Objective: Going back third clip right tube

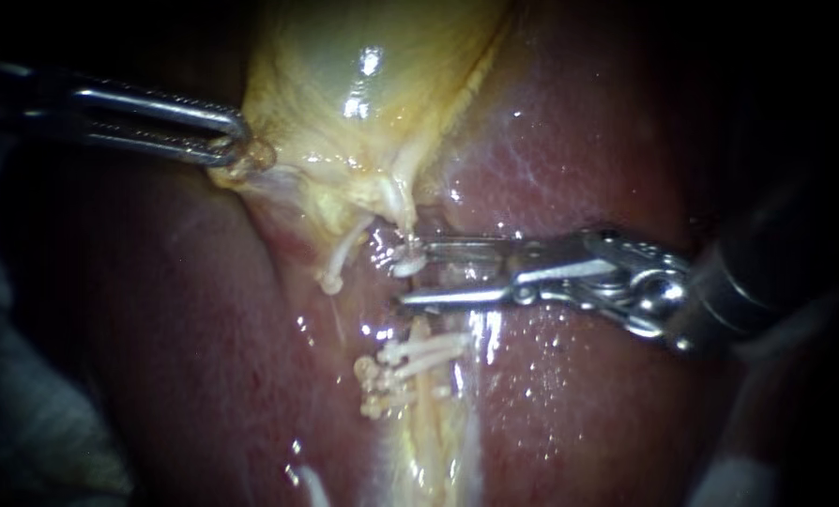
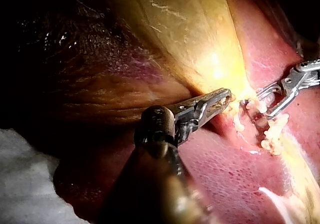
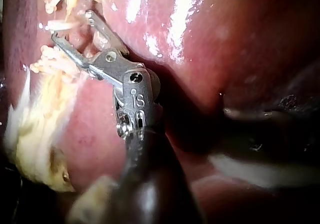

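**Right jaws spread wide at the clipped tube**

From the endoscope, the right instrument [image 1: 406, 276], all bright hinged steel, lies across the wet, dark-red liver [image 1: 579, 141]. Its two slim jaws stand well apart and grip nothing. The pale, stringy right tube [image 1: 423, 330] runs down from the neck of the glossy yellow gallbladder [image 1: 363, 84] and passes the jaw tips. One small white clip [image 1: 407, 261] sits right at the upper jaw's tip. A cluster of white ribbed clips [image 1: 396, 366] crosses the tube lower down, just beyond the lower jaw. On the other side, the left instrument [image 1: 235, 143] has its slotted steel jaws clamped on a bunched fold at the gallbladder's edge.

The left wrist view shows that same grip from behind: the left instrument [image 2: 226, 97] pinches yellow tissue. It also shows the gallbladder's dull, wrinkled flank and a white cloth [image 2: 25, 174] beside the shaft. The right wrist view looks along the right instrument [image 3: 72, 26] from behind its hinge. The jaws make an open V, with the knobbly clip cluster [image 3: 42, 56] just beside one jaw.
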Robot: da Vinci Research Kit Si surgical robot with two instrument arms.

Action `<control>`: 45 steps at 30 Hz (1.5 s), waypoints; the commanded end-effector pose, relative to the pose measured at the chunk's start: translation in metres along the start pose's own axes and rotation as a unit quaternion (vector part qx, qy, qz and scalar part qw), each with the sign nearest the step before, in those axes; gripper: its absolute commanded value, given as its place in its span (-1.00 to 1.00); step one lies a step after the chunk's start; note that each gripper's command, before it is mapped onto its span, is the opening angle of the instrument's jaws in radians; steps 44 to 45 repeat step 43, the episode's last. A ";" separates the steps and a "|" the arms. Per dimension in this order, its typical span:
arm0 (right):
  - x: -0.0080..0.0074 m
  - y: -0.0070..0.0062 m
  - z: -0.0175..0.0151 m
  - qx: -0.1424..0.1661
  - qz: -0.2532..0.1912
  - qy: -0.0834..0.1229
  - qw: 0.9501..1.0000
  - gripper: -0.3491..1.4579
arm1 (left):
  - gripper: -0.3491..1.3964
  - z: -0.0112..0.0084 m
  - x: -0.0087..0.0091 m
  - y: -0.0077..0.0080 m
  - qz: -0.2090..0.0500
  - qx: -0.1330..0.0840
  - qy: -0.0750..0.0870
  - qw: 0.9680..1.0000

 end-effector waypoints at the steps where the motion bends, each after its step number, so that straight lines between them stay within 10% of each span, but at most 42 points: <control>1: 0.0005 -0.0002 -0.0007 -0.002 -0.022 -0.003 1.000 -0.07 | -1.00 0.0000 0.0000 0.0000 0.000 0.000 0.000 1.000; 12: 0.0050 -0.0035 -0.0068 0.007 -0.182 -0.101 0.978 -0.07 | -1.00 -0.0002 0.0001 0.0001 0.000 0.000 -0.002 1.000; 19: 0.0067 -0.0051 -0.0092 0.019 -0.225 -0.122 0.967 -0.07 | -1.00 0.0002 -0.0001 -0.0006 0.004 0.000 -0.001 1.000; 32: 0.0069 -0.0052 -0.0104 0.022 -0.231 -0.134 0.963 -0.06 | -1.00 0.0065 -0.0018 -0.0043 0.003 0.000 -0.020 1.000; 45: 0.0069 -0.0053 -0.0103 0.023 -0.234 -0.134 0.963 -0.06 | -1.00 0.0064 -0.0020 -0.0049 0.004 0.001 -0.023 1.000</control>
